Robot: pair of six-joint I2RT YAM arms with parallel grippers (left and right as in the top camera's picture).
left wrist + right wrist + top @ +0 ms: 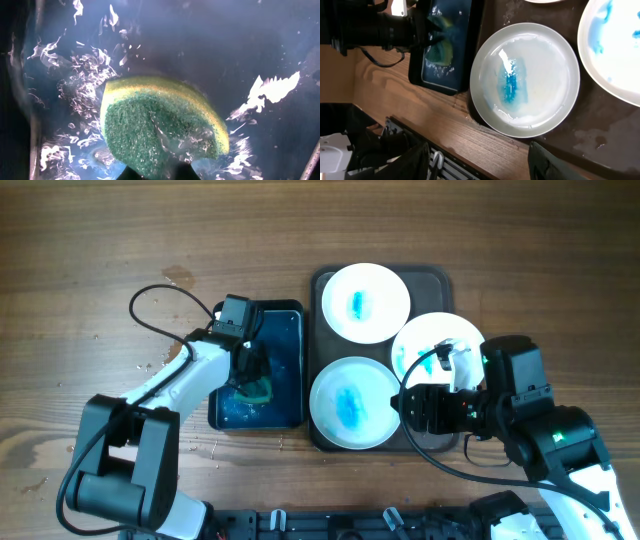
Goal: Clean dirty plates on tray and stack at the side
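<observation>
while wet in basin (285,340), sponge (160,130) in left gripper (250,376)

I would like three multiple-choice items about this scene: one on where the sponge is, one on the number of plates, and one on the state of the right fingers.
1. Where is the sponge?
A. in the water tray
B. on a plate
C. on the bare table

2. How many plates lie on the serving tray?
A. two
B. three
C. four

3. How are the right fingers?
A. shut on a plate
B. shut on the sponge
C. open, holding nothing

Answers:
1 A, since the left wrist view shows water glinting all around the sponge.
2 B, since the overhead view shows three white plates, each stained blue.
3 C, since the right wrist view shows them partly open with nothing between them.
</observation>
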